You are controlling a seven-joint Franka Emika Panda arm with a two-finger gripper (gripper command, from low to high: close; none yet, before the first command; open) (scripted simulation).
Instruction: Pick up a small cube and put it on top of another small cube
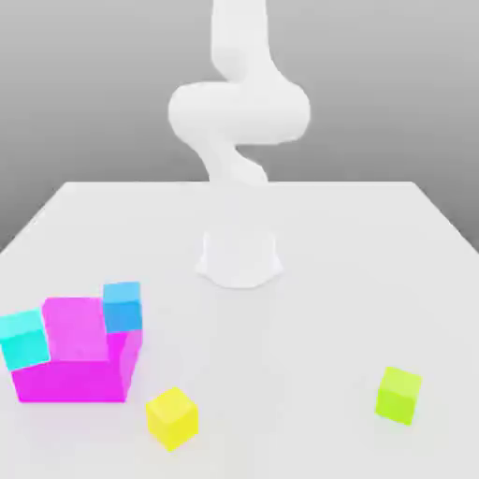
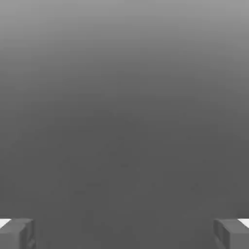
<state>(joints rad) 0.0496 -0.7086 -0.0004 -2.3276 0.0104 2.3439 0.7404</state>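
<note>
A small lime-green cube (image 1: pixel 399 394) rests on the white table (image 1: pixel 309 318) near the front, on the exterior view's right. A small yellow cube (image 1: pixel 172 416) lies near the front at centre-left. In the hand view my gripper (image 2: pixel 124 234) is open, its two grey fingertips (image 2: pixel 17 234) far apart with nothing between them and only plain grey background beyond. The white arm (image 1: pixel 239 112) rises from its base (image 1: pixel 239 258) at the table's middle and curls upward out of the exterior view.
A large magenta block (image 1: pixel 79 354) stands at the exterior view's front left. A cyan cube (image 1: pixel 25 339) sits against its left side and a blue cube (image 1: pixel 123 306) at its back right corner.
</note>
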